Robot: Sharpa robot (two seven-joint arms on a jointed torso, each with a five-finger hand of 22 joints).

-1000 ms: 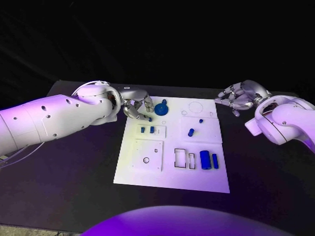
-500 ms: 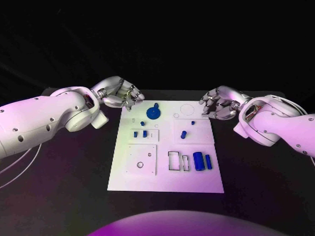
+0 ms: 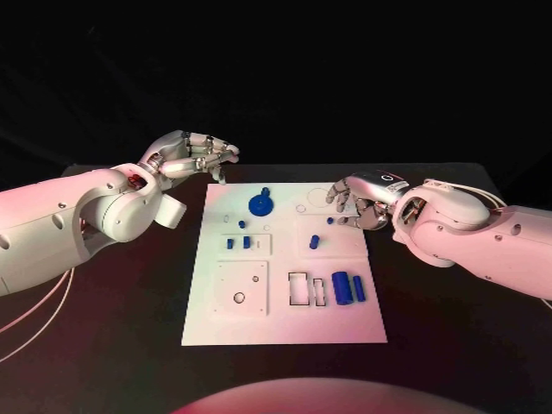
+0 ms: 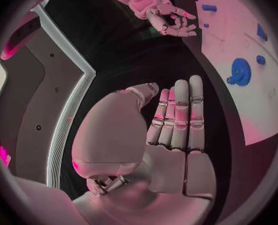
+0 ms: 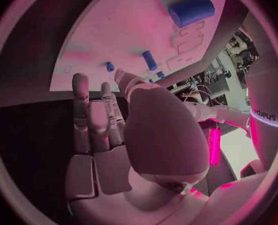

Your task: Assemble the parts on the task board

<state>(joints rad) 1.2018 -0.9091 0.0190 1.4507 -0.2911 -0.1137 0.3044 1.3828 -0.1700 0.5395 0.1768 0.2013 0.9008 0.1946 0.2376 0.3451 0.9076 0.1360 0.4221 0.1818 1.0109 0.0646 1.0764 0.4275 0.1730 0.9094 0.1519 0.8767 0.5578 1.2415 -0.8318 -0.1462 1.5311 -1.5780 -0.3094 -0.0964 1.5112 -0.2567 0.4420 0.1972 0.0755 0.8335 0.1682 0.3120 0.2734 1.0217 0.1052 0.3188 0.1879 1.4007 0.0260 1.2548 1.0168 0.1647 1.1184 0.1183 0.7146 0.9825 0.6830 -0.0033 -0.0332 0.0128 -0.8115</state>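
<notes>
Right hand now over task board, empty

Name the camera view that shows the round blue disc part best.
The head view: the round blue disc part lies unobstructed on the task board. The left wrist view shows it bent near the rim. I cannot find it in the right wrist view.

white task board with blue parts, left hand beside far corner, right hand over right edge, both empty
</notes>
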